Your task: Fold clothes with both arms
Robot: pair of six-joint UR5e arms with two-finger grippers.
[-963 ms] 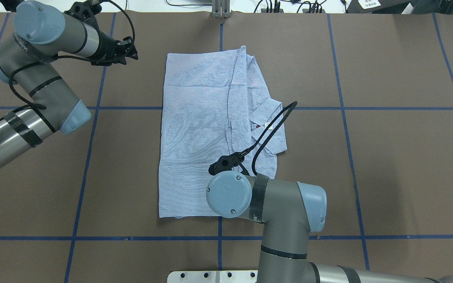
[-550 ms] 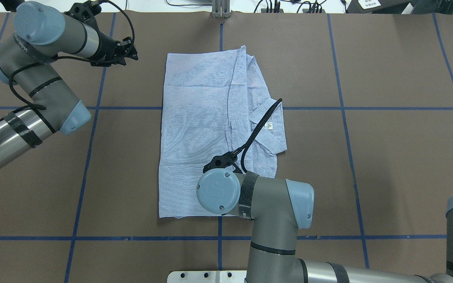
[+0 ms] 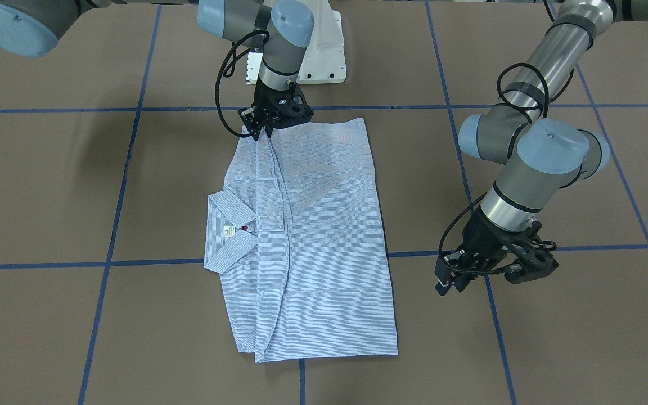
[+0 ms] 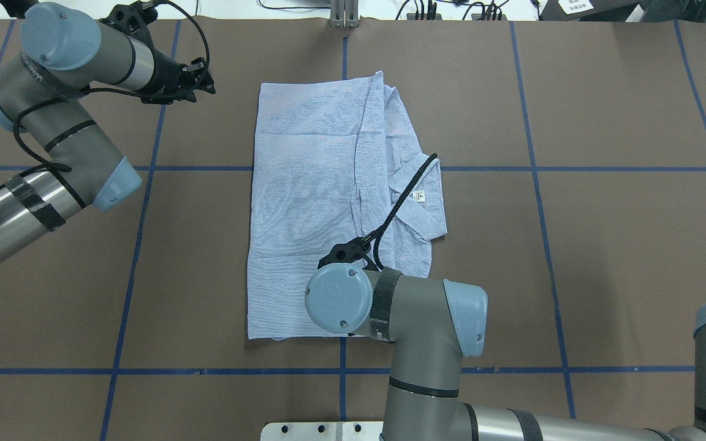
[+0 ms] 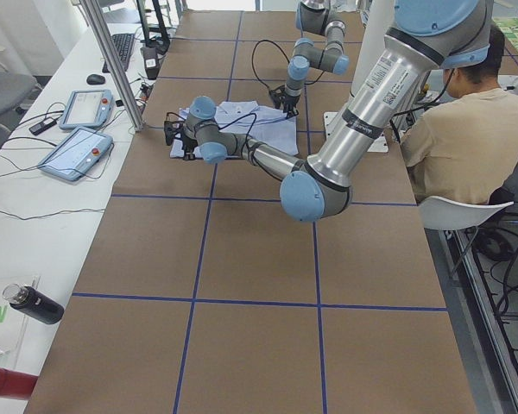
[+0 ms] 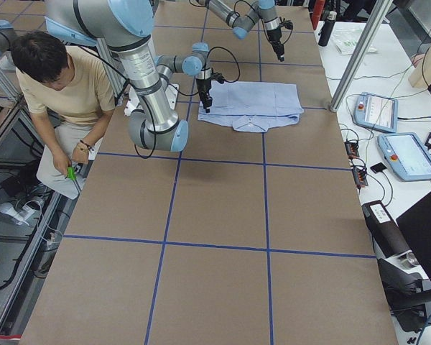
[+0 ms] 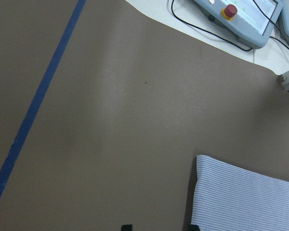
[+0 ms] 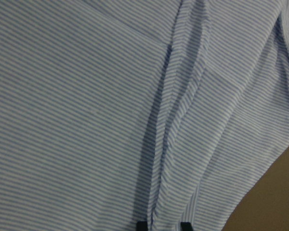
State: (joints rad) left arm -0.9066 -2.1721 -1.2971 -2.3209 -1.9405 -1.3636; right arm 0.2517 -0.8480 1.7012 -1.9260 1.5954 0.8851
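Observation:
The light blue striped shirt (image 4: 304,202) lies folded in a long rectangle at the table's middle, with its collar (image 3: 228,233), white tag and a red button showing at one side. My right gripper (image 3: 257,130) is down on the shirt's near edge, and in the right wrist view (image 8: 164,225) a raised fold of the shirt (image 8: 86,96) sits between its closing fingertips. In the overhead view the wrist hides this gripper. My left gripper (image 4: 203,82) hovers open and empty over bare table beside the shirt's far corner (image 7: 245,202).
The white pedestal base (image 3: 321,50) stands at the near table edge. A metal post (image 5: 112,65) and teach pendants (image 5: 73,151) are on the far bench. A seated person (image 6: 57,79) is behind the robot. Bottles (image 5: 34,304) lie off the table's left end.
My right arm shifted toward the robot's left along the shirt's near edge, its cable swinging with it, then stopped. The left arm and the shirt have not moved.

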